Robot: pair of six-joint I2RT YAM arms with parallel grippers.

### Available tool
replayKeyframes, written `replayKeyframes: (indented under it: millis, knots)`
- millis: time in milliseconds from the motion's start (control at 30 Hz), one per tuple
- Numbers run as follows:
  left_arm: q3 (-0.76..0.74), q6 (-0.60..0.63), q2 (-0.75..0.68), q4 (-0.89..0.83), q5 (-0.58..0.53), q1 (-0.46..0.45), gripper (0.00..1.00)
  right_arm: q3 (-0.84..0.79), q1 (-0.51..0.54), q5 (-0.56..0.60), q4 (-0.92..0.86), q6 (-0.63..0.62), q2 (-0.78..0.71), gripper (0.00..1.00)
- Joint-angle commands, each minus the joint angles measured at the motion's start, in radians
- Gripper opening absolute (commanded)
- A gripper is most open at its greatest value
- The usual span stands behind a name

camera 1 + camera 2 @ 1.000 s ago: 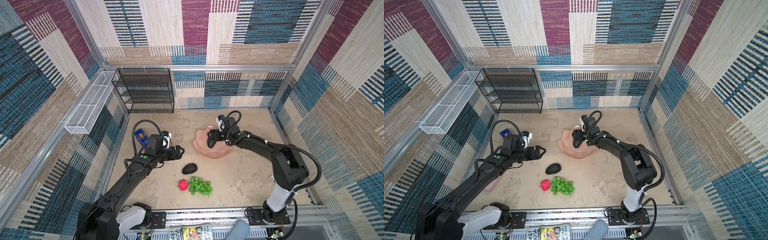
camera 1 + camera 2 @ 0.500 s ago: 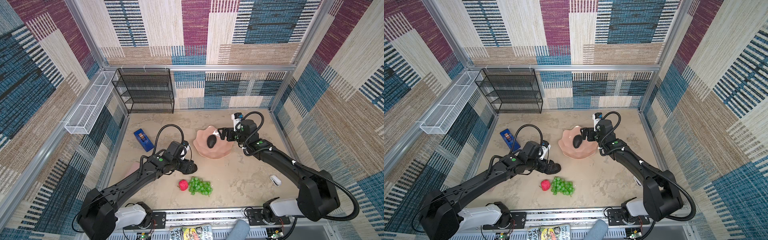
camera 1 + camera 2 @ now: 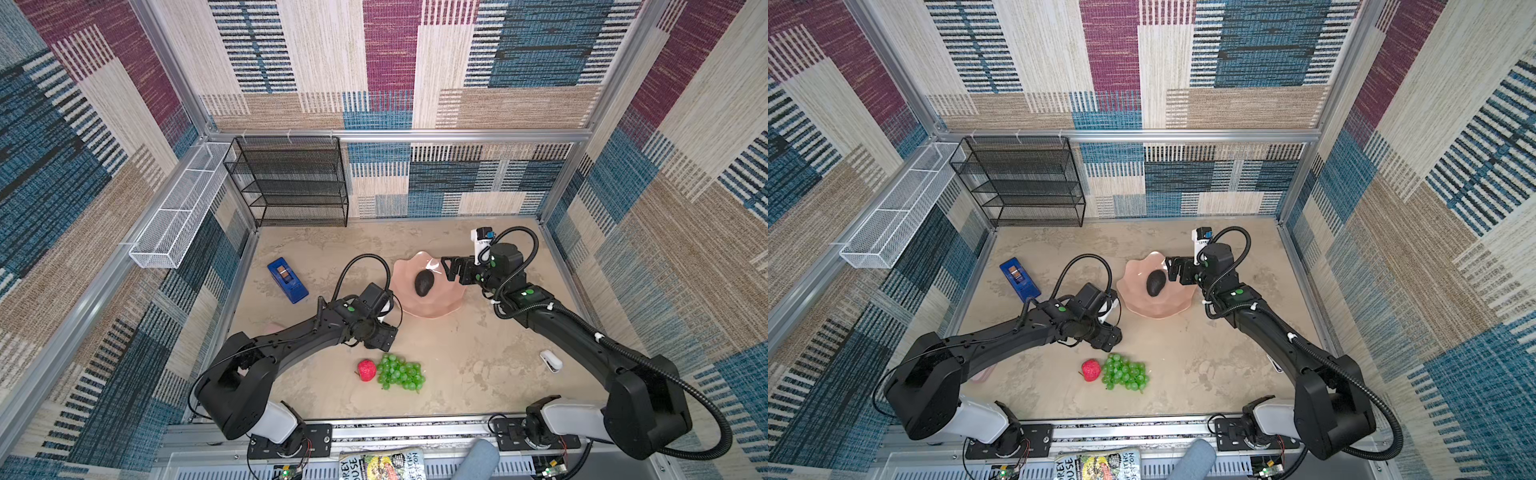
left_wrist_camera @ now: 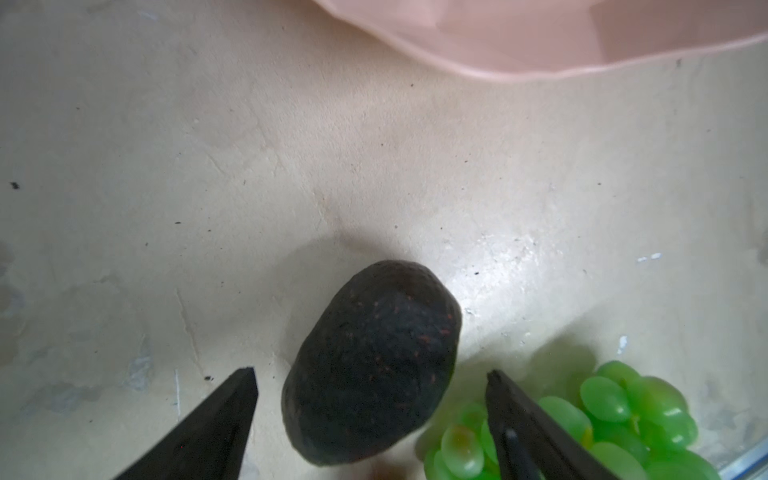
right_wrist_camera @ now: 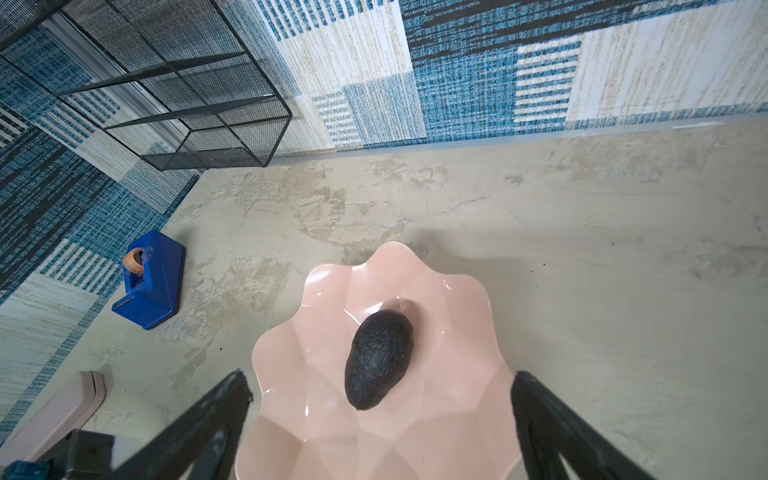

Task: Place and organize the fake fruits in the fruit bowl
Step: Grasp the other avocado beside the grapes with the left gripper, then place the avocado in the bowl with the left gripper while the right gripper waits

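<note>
Two changes since a second ago: right gripper point(image 3: 451, 270) has dropped avocado point(image 3: 424, 283) into fruit bowl point(image 3: 436, 311), jaws wide, at rim; avocado's long axis runs near-to-far; left gripper point(image 4: 370, 372) now straddles second avocado point(image 4: 370, 361) on table point(image 3: 478, 365), lengthwise between spread jaws, no contact.

We see dark pebbly avocado point(image 3: 1155, 283) inside glossy pale-pink scalloped bowl point(image 3: 1136, 268); right gripper point(image 3: 1170, 270), jaws spread, at its rim; small red fruit point(image 3: 1091, 370) just beside green grape bunch point(image 3: 1125, 376).
</note>
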Motion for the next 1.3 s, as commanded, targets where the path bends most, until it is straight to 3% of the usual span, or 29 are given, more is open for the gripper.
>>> replayKeyframes:
  millis: [0, 300, 400, 767, 1033, 1267]
  knots:
    - [0.011, 0.005, 0.032, -0.009, -0.022, -0.001, 0.84, -0.007, -0.003, 0.007, 0.045, 0.001, -0.008, 1.00]
    - [0.034, -0.005, 0.054, -0.033, -0.023, 0.000, 0.46, -0.011, -0.009, 0.009, 0.055, 0.000, -0.006, 1.00]
    - [0.041, 0.003, 0.022, -0.042, -0.019, 0.000, 0.39, -0.016, -0.012, 0.001, 0.065, 0.004, -0.005, 1.00]
    - [0.220, 0.049, -0.113, -0.078, 0.116, -0.002, 0.39, -0.061, -0.050, -0.032, 0.100, 0.052, -0.054, 1.00]
    - [0.500, 0.072, 0.132, -0.062, 0.161, -0.018, 0.39, -0.160, -0.082, -0.020, 0.098, 0.104, -0.204, 1.00]
    - [0.732, 0.021, 0.375, -0.087, 0.164, -0.047, 0.39, -0.218, -0.088, -0.003, 0.063, 0.116, -0.288, 1.00]
